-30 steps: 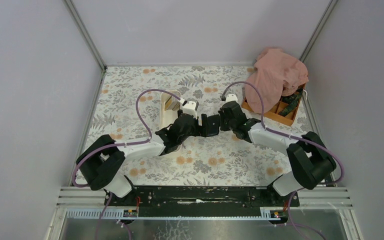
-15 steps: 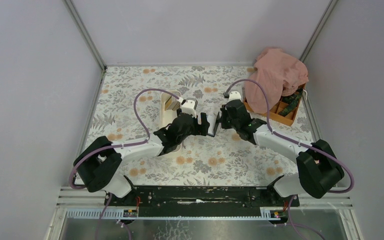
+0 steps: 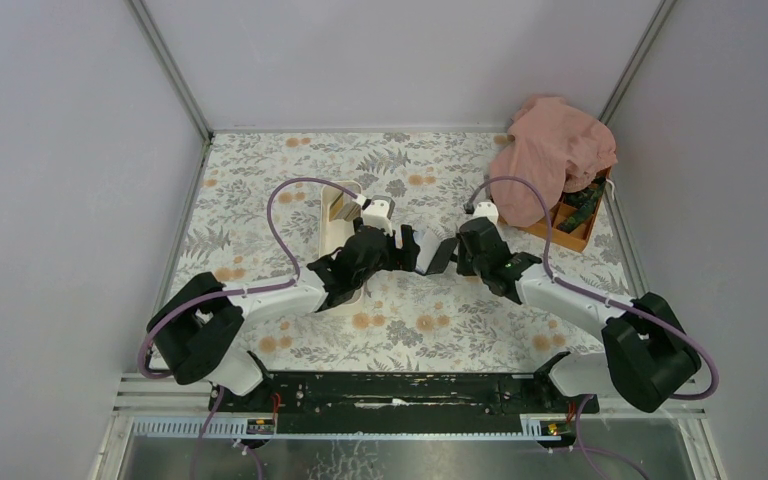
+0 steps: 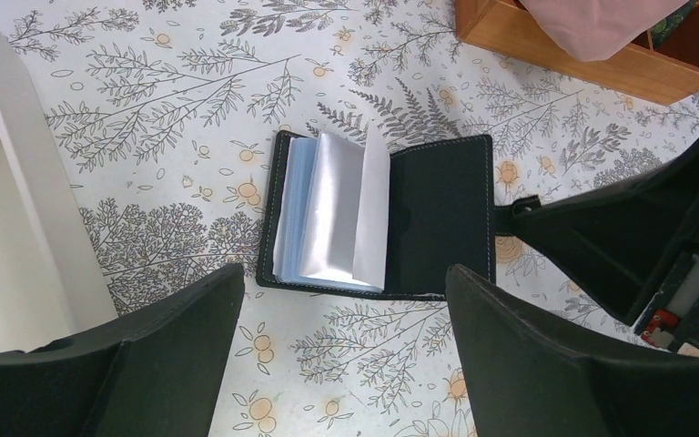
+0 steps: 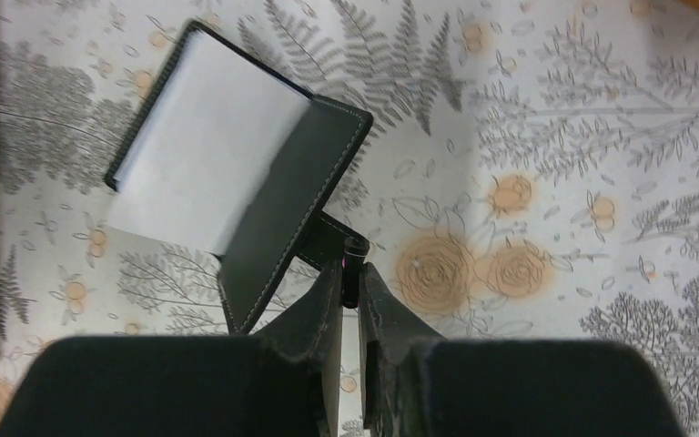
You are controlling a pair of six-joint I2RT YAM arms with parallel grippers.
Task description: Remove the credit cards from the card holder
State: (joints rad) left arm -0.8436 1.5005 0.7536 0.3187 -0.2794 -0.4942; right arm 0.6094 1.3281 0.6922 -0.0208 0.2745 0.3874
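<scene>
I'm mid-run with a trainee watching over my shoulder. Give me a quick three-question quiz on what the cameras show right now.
1. True or false: the left claw is shut on the small black folding card holder.
2. Which claw pinches the holder's black closure tab? A: the left claw. B: the right claw. C: neither.
3. Fill in: the crumpled pink cloth lies over the ___ wooden compartment box.

Key
1. False: it hangs open above the holder, which is held open over the floral table.
2. B.
3. Orange.
</scene>
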